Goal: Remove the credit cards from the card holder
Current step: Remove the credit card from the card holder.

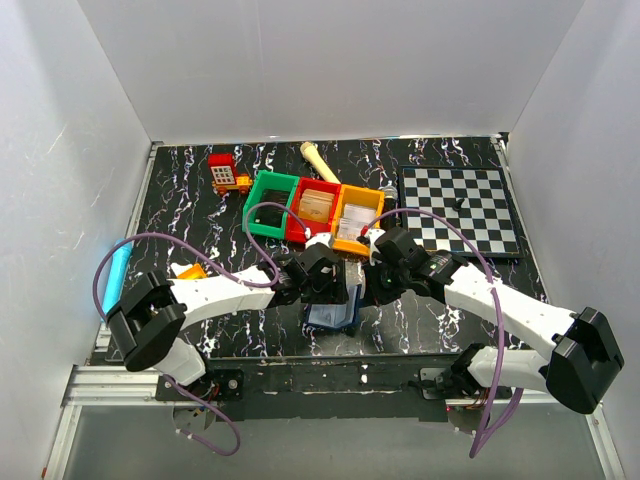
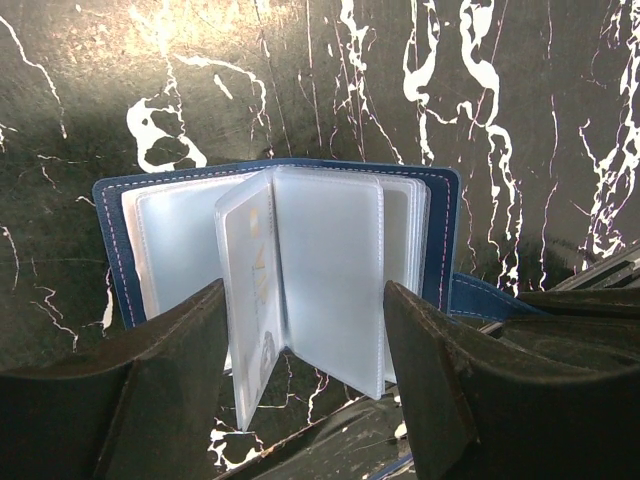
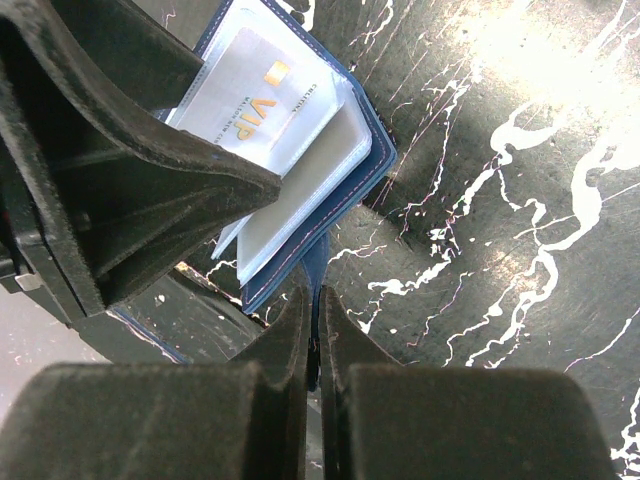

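The navy-blue card holder [image 1: 333, 313] is held open in the air near the table's front edge, its clear plastic sleeves fanned up [image 2: 330, 270]. A white card marked VIP [image 3: 262, 105] sits in one sleeve. My right gripper [image 3: 312, 300] is shut on the holder's blue snap tab [image 3: 313, 262] and holds that side up. My left gripper [image 2: 305, 340] is open, its two fingers standing either side of the raised sleeves, gripping nothing. In the top view both grippers meet over the holder, the left [image 1: 322, 285] and the right [image 1: 380, 275].
Green, red and orange bins [image 1: 315, 210] stand just behind the grippers. A chessboard [image 1: 458, 210] lies at the back right, a red toy [image 1: 226, 172] and a cream stick [image 1: 316, 158] at the back. The table's front edge is right below the holder.
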### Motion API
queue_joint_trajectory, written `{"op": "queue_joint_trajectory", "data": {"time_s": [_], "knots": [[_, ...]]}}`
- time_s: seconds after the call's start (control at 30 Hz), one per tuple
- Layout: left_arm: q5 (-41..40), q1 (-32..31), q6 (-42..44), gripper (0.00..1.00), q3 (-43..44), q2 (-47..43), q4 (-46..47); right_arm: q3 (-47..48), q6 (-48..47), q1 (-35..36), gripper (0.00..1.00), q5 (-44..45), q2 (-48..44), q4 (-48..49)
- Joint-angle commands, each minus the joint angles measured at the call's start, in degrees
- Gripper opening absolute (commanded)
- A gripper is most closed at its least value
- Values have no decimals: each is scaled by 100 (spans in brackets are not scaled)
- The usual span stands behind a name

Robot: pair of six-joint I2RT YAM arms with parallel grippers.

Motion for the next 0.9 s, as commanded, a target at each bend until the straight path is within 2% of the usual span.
{"op": "queue_joint_trajectory", "data": {"time_s": [0.0,0.23,0.33,0.4,0.53,0.63,0.87], "knots": [[-235,-22,-66,61,-43,-272,-89,28,-58,-21,1,-22,-117,132],[-200,-31,-40,60,-16,-228,-80,2,-58,-21,1,-39,-117,149],[-173,-22,4,63,1,-219,-89,2,-58,-21,1,-22,-126,149],[-147,-22,74,65,45,-184,-80,2,-67,-21,1,-13,-117,149],[-305,-93,110,81,159,-148,-229,-7,-67,-29,1,4,-126,141],[-480,-101,66,87,160,-262,-335,-16,-67,-21,1,5,-135,141],[-1042,-101,-39,89,72,-885,-678,-51,-76,-29,1,75,-126,97]]}}
